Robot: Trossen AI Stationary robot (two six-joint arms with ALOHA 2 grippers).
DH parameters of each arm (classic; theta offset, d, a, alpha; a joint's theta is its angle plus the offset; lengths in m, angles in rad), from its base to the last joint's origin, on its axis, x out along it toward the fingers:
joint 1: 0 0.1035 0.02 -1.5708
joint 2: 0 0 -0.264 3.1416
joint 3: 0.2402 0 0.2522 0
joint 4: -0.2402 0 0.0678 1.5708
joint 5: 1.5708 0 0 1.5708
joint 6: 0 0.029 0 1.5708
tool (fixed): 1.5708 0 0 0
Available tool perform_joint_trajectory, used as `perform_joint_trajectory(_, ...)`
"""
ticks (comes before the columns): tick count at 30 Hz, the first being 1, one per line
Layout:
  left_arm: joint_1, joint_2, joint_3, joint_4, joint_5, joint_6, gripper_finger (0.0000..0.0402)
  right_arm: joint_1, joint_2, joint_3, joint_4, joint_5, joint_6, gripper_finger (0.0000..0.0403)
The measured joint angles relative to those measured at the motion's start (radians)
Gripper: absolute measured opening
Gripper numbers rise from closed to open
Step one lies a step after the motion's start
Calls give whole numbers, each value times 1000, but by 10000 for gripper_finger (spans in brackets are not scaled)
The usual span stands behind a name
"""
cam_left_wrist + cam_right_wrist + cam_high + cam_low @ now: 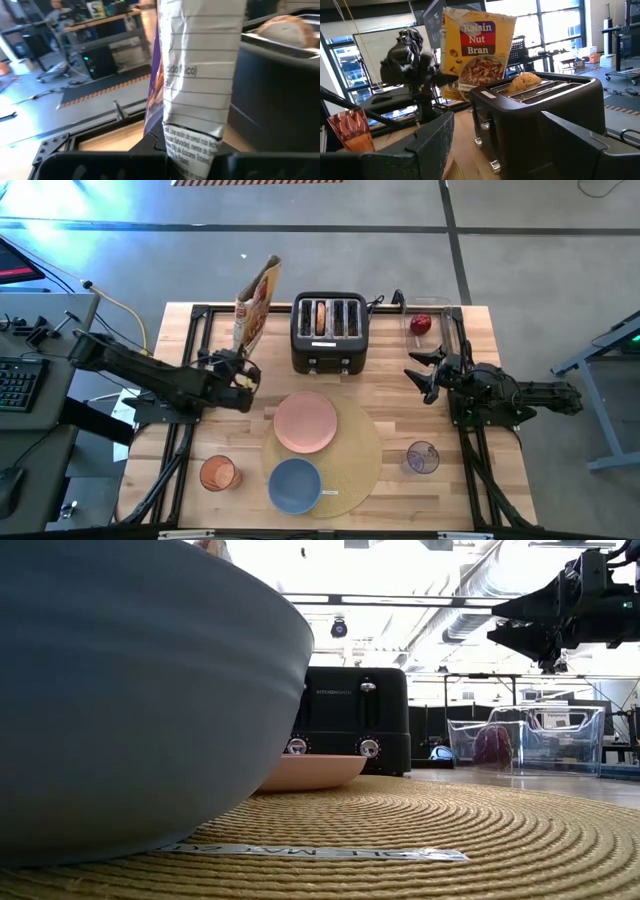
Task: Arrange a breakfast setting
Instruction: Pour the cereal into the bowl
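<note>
On wood table, left claw clamps upright cereal box; right claw gapes empty.

Pink plate, blue bowl, tan placemat, black toaster, orange cup

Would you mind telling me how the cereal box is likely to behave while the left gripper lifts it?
The cereal box is tall and narrow, so it will probably tip or swing easily. The left gripper is shut on its thin edge, where the cardboard may flex or crumple. It likely weighs little for its size.
</note>
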Motion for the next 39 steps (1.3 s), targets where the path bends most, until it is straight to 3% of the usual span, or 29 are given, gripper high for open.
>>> perform_joint_trajectory(10, -57, -274, 0, 15, 32, 251, 4, 0, 0, 0, -5, 0, 0, 284)
perform_joint_trajectory(18, -90, -428, 0, 177, 167, 554, 4, 0, 0, 0, -23, 0, 0, 284)
perform_joint_trajectory(26, -112, -505, 0, 375, 279, 845, 4, 0, 0, 0, -26, 0, 0, 284)
perform_joint_trajectory(32, -144, -523, 51, 371, 288, 943, 4, 0, 0, 0, -27, 0, 0, 284)
perform_joint_trajectory(39, -176, -522, 143, 356, 438, 1064, 4, 0, 0, 0, -35, 0, 0, 284)
